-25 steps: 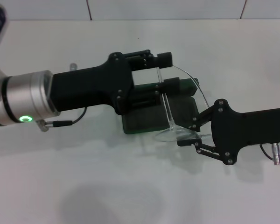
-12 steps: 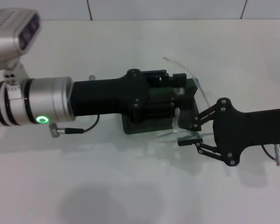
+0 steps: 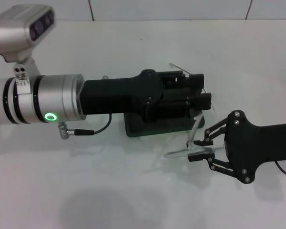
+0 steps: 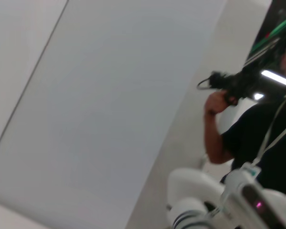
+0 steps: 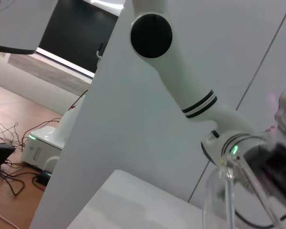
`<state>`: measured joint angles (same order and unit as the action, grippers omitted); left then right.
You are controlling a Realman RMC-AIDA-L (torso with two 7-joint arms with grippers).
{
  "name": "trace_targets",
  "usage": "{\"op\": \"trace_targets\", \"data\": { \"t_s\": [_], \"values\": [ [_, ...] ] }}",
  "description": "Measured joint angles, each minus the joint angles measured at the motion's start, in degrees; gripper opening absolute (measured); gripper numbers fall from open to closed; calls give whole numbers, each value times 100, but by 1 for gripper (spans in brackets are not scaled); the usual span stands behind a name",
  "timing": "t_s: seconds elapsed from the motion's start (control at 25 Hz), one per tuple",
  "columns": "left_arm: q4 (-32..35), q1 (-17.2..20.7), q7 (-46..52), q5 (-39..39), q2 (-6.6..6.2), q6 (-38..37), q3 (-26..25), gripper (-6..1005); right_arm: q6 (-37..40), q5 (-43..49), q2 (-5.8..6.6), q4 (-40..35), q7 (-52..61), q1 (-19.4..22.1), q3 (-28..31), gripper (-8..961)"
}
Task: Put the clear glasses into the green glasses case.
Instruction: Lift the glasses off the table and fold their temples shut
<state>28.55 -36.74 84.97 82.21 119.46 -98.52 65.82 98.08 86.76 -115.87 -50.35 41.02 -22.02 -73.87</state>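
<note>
Glasses: light, slippery, brittle; right end effector pinches the lens at the case's four o'clock; left end effector, grip unclear.

Left gripper outstretched; right gripper (fingers closed) low

- One pair of clear glasses, right of centre in the head view.
- One green glasses case, at mid-frame, largely covered by the arm above it.
- Two grippers: left gripper over the case, right gripper at lower right, closed on the lens.
- One white table beneath everything.
- One person, seen at right edge of left wrist view.
</note>
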Motion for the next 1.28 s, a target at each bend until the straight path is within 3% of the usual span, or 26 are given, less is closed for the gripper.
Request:
{"op": "trace_targets", "data": {
  "t_s": [0.36,1.04,1.28],
  "values": [
    [-121,60,111,-13,-39,-156,0,598,28,-156,11,146,-264,90,14,123],
    [-493,-279,302,351,0,-110,5,596,-15,-160,22,82,-318,-28,12,122],
    [-445,-241,495,239,-216,-172,-170,596,510,-150,48,62,-585,15,262,122]
  ]
}}
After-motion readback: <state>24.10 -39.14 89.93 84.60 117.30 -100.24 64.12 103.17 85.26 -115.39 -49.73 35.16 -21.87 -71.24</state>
